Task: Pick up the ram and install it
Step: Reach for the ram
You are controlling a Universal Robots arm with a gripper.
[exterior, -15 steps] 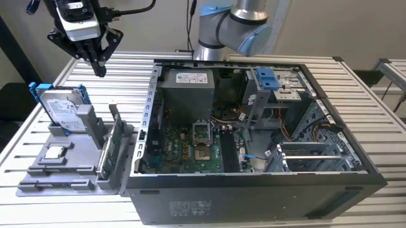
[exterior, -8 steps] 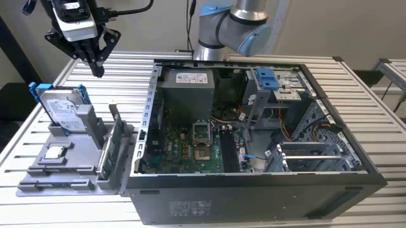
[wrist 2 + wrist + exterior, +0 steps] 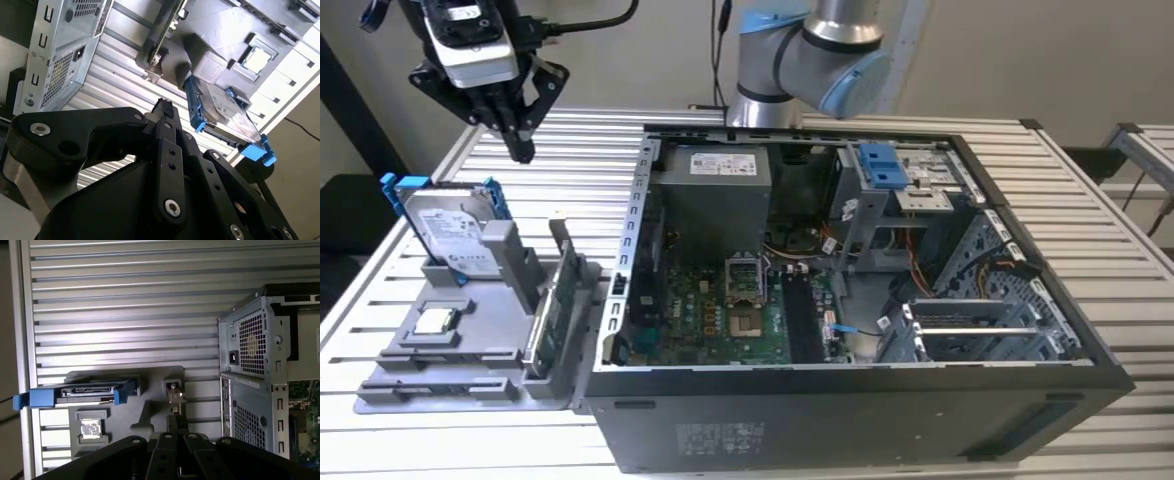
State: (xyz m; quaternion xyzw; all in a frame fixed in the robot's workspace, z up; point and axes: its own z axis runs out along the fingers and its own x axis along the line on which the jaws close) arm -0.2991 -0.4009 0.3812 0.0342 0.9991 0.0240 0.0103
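Black linkage arms of the gripper (image 3: 164, 106) loom closest in both wrist views. Its two fingers look pressed together at the tips with nothing between them, though the steep angle could hide a slight gap. In the exterior view the gripper hangs high over the slatted metal table (image 3: 587, 140) with its fingers pointing down, towards that view's left and beyond the far end of the grey parts holder (image 3: 440, 385).

The ram (image 3: 555, 300) stands on its long edge in the low slots at the near end of the holder. It is untouched and well apart from the gripper. In the first wrist view the narrow top edge of an expansion card appears just ahead of the fingertips.

A hard drive in a blue frame (image 3: 451, 232) stands upright at the holder's far end. A small square CPU chip (image 3: 438, 320) lies flat in a recess just in front of it. The case lies open on its side, exposing its green motherboard (image 3: 720, 320).
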